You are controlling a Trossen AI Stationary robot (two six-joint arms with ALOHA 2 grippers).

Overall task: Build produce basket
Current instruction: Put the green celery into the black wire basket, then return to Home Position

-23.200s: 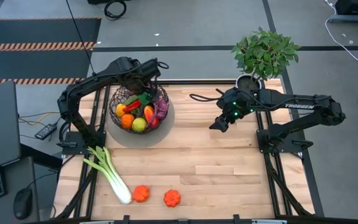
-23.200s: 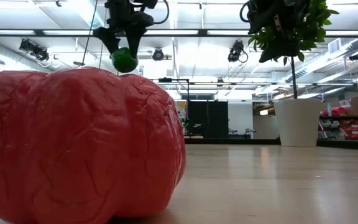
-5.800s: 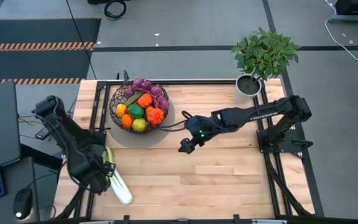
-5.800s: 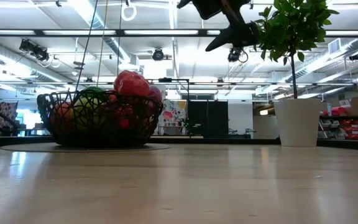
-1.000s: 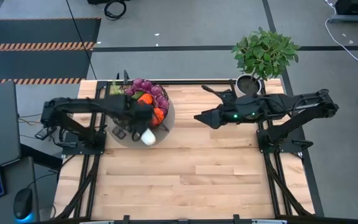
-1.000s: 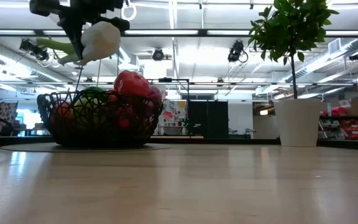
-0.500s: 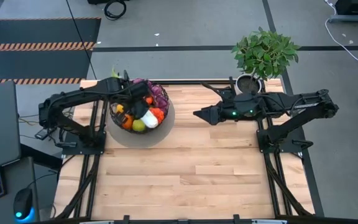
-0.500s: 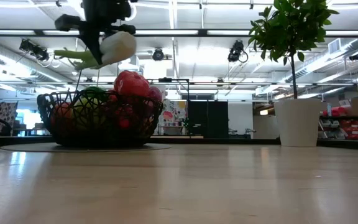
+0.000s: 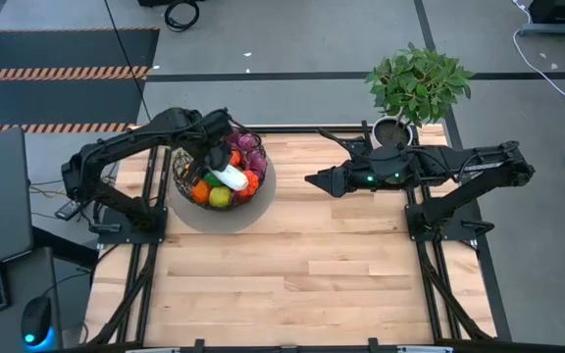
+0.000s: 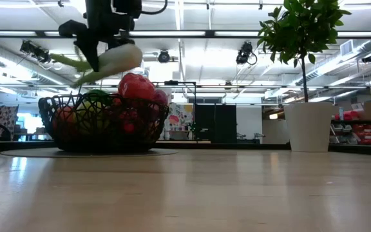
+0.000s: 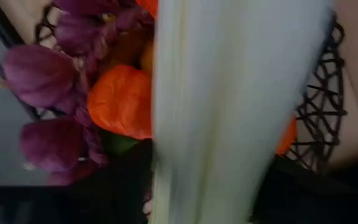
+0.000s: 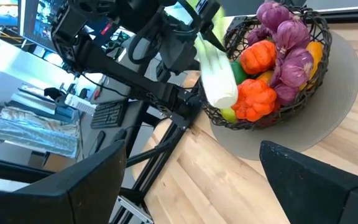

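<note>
The dark wire basket (image 9: 178, 173) stands on a round grey mat at the table's far left. It is full of produce: purple pieces, orange pieces, a green one and a yellow one. It also shows in the low view (image 10: 50, 122) and the right wrist view (image 12: 319, 25). My left gripper (image 9: 214, 157) is opening on the leek (image 9: 230, 177) above the basket. The leek shows pale in the left wrist view (image 11: 229, 106) and over the basket in the low view (image 10: 111, 61). My right gripper (image 9: 310, 179) is open and empty, in the air to the right of the basket. My left gripper has the leek's stalk (image 11: 173, 180) between its two fingers, between the white end and the green leaves. The fingers come from above and lie across the leek. The leek is lifted clear above the produce, tilted, with its white end (image 10: 129, 55) higher than its leaves.
A white pot with a green leafy plant (image 9: 415, 83) stands at the table's far right corner. The wooden tabletop (image 9: 302, 275) stretches from the mat to the near edge. The arms' dark frames run along both side edges.
My left gripper has carried the leek toward the table's far edge, from over the basket's near rim to over its middle, and a little down. The leek has tipped, so its leaves now hang lower than its white end.
</note>
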